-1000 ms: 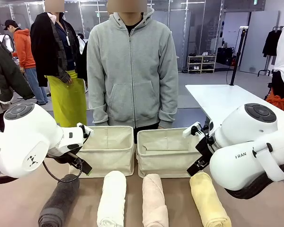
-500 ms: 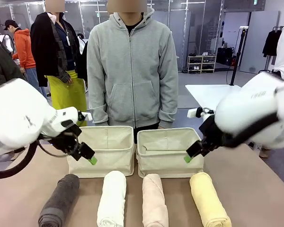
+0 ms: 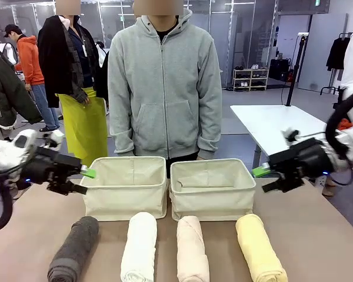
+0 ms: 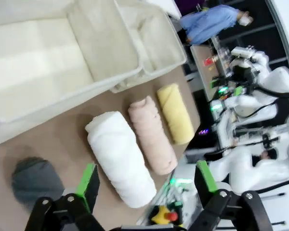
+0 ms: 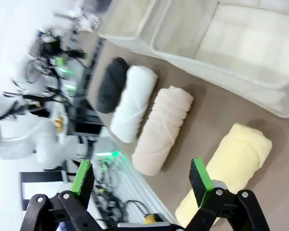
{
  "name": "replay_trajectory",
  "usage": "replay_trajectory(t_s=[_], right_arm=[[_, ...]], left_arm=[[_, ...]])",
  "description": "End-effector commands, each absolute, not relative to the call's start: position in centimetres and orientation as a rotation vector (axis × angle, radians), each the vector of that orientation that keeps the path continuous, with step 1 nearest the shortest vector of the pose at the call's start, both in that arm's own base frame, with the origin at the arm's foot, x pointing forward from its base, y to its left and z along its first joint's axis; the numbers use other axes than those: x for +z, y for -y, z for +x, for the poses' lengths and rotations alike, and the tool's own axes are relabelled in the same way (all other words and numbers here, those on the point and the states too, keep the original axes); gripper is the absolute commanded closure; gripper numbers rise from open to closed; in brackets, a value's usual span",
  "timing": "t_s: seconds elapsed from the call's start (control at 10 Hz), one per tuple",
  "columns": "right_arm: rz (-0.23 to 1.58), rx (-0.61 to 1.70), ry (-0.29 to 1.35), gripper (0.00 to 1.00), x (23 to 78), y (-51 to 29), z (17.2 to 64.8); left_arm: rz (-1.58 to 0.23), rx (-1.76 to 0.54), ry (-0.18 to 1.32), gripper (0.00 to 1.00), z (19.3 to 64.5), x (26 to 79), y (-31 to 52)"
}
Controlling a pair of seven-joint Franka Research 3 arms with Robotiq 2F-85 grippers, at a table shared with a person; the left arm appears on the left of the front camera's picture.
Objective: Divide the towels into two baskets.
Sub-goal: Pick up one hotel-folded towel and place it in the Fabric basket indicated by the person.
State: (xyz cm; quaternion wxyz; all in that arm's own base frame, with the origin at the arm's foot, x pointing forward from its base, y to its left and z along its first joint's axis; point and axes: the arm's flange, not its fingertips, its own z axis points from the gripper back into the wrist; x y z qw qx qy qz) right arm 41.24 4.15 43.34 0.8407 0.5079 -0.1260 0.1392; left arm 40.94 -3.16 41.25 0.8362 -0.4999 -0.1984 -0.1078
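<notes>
Four rolled towels lie in one row along the near edge of the table (image 3: pixel 317 235), side by side, with narrow strips of bare table between them. From left to right they are the dark grey towel (image 3: pixel 73 249), the white towel (image 3: pixel 139 247), the pink-beige towel (image 3: pixel 192 249) and the yellow towel (image 3: pixel 260 247). Just behind the row stand the left basket (image 3: pixel 126 200) and the right basket (image 3: pixel 212 205), close beside each other. Free table remains on the outer side of each basket.

The left gripper (image 3: pixel 85 181) hangs near the outer left wall of the left basket, its jaws spread wide and holding nothing. The right gripper (image 3: pixel 262 180) hangs near the outer right wall of the right basket, also spread and holding nothing. A person (image 3: pixel 165 88) in a grey hoodie stands behind the baskets.

Half a second ago the grippers pointed down at the front corners of the baskets. Now both arms are drawn back outward, and the fingers point inward, almost level. The towels have not moved.
</notes>
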Motion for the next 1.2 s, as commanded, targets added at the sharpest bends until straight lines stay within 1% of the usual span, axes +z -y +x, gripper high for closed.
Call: replay_trajectory(t_s=[0.0,0.1,0.2,0.5,0.7,0.8,0.9,1.0,1.1], right_arm=[[1.223,0.144,0.296,0.00,41.0,2.5,40.3],[1.254,0.049,0.328,0.00,40.5,6.3,39.1],[1.283,-0.049,0.367,0.00,40.2,10.1,37.8],[1.293,-0.324,0.514,0.00,39.2,20.4,32.5],[1.269,-0.409,0.596,0.00,39.4,24.5,29.0],[1.246,-0.406,0.612,0.00,39.9,24.9,28.4],[1.207,-0.360,0.593,0.00,40.4,24.4,28.8],[1.246,-0.426,0.602,0.00,39.2,26.0,28.5],[1.246,-0.426,0.602,0.00,39.2,26.0,28.5]], left_arm=[[-1.215,-0.098,0.507,0.00,38.4,38.9,-2.2],[-1.270,-0.039,0.585,0.00,36.7,38.4,-5.4],[-1.287,0.005,0.641,0.00,34.9,38.0,-8.3],[-1.209,0.185,0.755,0.00,30.1,36.4,-16.8],[-1.155,0.269,0.800,0.00,27.7,36.5,-19.9],[-1.137,0.274,0.807,0.00,27.6,37.0,-20.2],[-1.128,0.236,0.808,0.00,28.2,37.7,-19.7],[-1.150,0.300,0.801,0.00,29.3,36.8,-23.1],[-1.150,0.300,0.801,0.00,29.3,36.8,-23.1]])
